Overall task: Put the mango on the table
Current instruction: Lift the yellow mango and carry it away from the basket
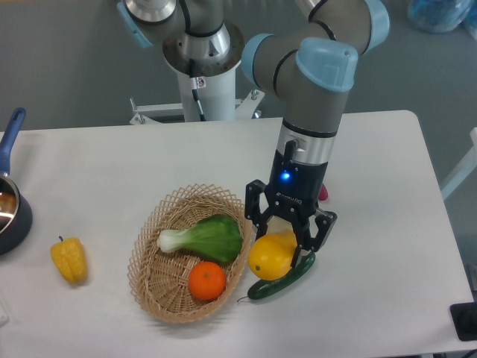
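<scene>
The mango [270, 256] is a smooth yellow oval just right of the wicker basket, well above the white table [373, 224]. My gripper [282, 242] points down at a slant, and its two black fingers close on the mango from the left and right. The mango is held above a dark green cucumber-like vegetable [287, 280] lying on the table. The mango does not touch the table top.
The wicker basket [153, 291] holds a green bok choy [205, 237] and a round orange [206, 281]. A yellow bell pepper [68, 259] lies at the left. A dark pot with a blue handle [10, 201] is at the left edge. A small red object [323, 195] peeks out behind the arm.
</scene>
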Controlling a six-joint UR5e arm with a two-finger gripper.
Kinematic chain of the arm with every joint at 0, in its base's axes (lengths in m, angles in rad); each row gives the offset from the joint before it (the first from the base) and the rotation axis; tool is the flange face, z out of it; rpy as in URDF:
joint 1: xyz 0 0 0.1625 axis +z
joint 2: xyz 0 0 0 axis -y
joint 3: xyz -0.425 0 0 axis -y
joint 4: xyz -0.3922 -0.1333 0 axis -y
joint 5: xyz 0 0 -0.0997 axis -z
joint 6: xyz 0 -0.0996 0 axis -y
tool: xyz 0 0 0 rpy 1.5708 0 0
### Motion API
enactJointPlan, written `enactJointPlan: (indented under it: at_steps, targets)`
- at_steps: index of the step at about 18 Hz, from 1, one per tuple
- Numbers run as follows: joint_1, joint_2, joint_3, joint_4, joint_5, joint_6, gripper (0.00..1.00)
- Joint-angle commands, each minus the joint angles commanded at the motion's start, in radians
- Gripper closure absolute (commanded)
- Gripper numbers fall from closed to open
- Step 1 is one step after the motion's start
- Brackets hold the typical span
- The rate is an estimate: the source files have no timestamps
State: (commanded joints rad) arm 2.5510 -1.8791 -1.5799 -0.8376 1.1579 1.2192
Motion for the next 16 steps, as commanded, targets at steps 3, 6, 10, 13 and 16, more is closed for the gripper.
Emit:
enactJointPlan:
  at_steps: [3,6,10,13,16]
  targets:
    - [0.002,-0.005,-0.011,-0.005,0.083,0.074,0.48]
    - [0.006,-0.031,-0.011,-0.005,0.169,0.137,0.49]
    - [0.055,-0.054,-0.005,-0.006,0.227,0.209,0.49]
    - [0.075,-0.106,0.021,-0.003,0.230,0.211,0.49]
    - [0.101,-0.114,0.005,-0.006,0.230,0.206,0.49]
